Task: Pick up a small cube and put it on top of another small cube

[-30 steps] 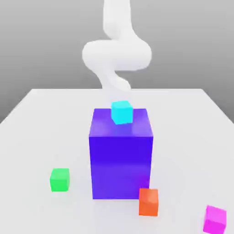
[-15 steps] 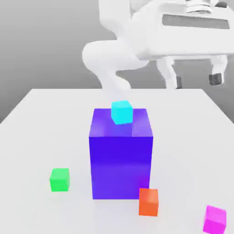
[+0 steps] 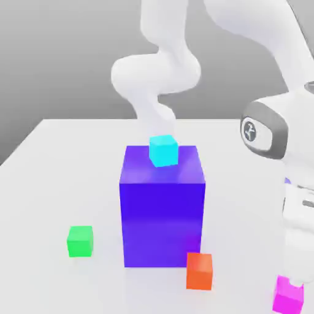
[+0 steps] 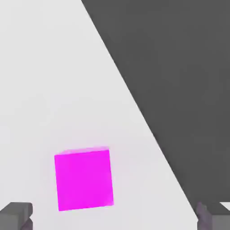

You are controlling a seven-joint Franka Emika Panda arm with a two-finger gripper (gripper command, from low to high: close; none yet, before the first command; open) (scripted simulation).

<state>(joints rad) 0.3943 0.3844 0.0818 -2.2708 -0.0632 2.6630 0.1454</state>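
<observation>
The small magenta-pink cube (image 3: pixel 288 295) rests on the white table near the front corner, on the exterior view's right. My arm (image 3: pixel 270 132) bends down over it, and the hand reaches to just above the cube's top. In the hand view the cube (image 4: pixel 83 179) lies between the two dark fingertips (image 4: pixel 15 216), closer to one than the other. My gripper (image 4: pixel 114 218) is open and holds nothing. An orange cube (image 3: pixel 199 270), a green cube (image 3: pixel 80 241) and a cyan cube (image 3: pixel 163 151) are the same small size.
A tall blue-violet block (image 3: pixel 162 214) stands mid-table with the cyan cube on its top. The orange cube sits at its front corner, the green one off to the exterior view's left. The table edge (image 4: pixel 148 126) runs close beside the magenta cube.
The hand hung high on the exterior view's right half a second ago with fingers apart. It has since dropped down to the magenta cube. No cube has moved.
</observation>
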